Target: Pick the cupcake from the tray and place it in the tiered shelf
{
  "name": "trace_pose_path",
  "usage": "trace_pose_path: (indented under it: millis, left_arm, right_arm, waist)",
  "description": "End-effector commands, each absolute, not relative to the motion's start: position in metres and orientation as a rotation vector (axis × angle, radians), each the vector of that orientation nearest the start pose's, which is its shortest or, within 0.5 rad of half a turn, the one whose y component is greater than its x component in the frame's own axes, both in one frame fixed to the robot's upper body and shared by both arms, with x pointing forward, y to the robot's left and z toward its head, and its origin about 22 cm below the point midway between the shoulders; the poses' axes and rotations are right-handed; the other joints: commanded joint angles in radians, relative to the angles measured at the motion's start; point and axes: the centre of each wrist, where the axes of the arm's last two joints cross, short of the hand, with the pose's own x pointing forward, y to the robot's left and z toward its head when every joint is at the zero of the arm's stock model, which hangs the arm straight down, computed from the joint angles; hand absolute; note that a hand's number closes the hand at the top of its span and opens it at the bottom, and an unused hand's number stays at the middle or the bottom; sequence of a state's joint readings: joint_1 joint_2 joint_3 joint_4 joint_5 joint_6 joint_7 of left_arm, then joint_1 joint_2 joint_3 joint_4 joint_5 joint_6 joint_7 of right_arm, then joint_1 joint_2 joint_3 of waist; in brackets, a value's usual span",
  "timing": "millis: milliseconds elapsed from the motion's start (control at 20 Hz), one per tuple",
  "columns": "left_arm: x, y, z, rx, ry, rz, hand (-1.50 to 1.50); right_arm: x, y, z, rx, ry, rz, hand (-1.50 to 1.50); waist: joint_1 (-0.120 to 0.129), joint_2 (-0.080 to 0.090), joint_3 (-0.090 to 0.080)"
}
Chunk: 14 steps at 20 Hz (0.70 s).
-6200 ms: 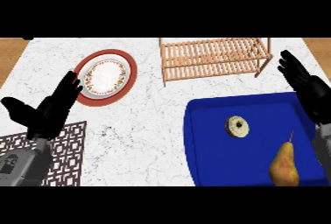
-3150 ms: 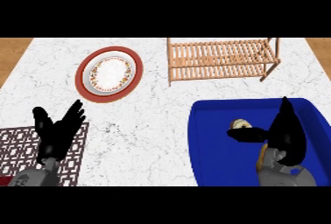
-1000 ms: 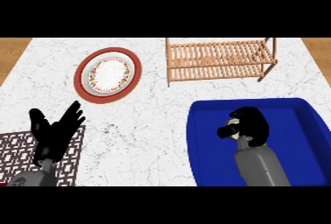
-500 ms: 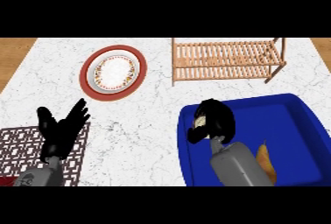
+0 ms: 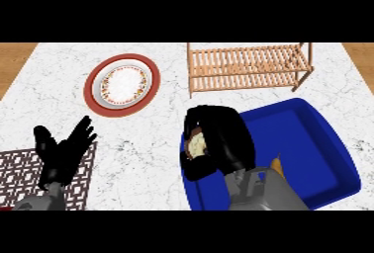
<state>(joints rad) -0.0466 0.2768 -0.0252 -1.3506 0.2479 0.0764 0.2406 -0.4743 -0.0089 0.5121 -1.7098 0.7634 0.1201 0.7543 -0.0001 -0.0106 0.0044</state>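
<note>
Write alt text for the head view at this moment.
The right hand is curled round the cupcake at the left edge of the blue tray, short of the wooden tiered shelf. The left hand rests open at lower left.

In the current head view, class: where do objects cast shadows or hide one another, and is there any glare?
Head view: lighting is flat, with no glare on the marble counter; the wooden tiered shelf throws no distinct shadow; the right hand curls around the cupcake, hiding most of it, and its forearm covers part of the blue tray; the left hand rests open at lower left.
</note>
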Motion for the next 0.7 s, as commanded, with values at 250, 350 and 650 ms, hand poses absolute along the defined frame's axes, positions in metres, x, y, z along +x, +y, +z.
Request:
trace_pose_path:
  millis: [250, 350, 650]
  left_arm:
    - [0.234, 0.306, -0.033, 0.111, -1.123, 0.051, 0.00]
    - [0.254, 0.294, -0.031, 0.110, -1.114, 0.043, 0.00]
    - [0.242, 0.293, -0.027, 0.090, -1.113, 0.046, 0.00]
  right_arm:
    - [0.221, -0.085, 0.264, -0.744, -1.659, 0.739, 1.50]
    - [0.231, -0.102, 0.278, -0.727, -1.662, 0.690, 1.50]
    - [0.262, -0.133, 0.326, -0.786, -1.660, 0.586, 1.50]
  waist:
    - [-0.002, 0.005, -0.006]
    - [-0.009, 0.008, -0.005]
    - [0.001, 0.008, -0.005]
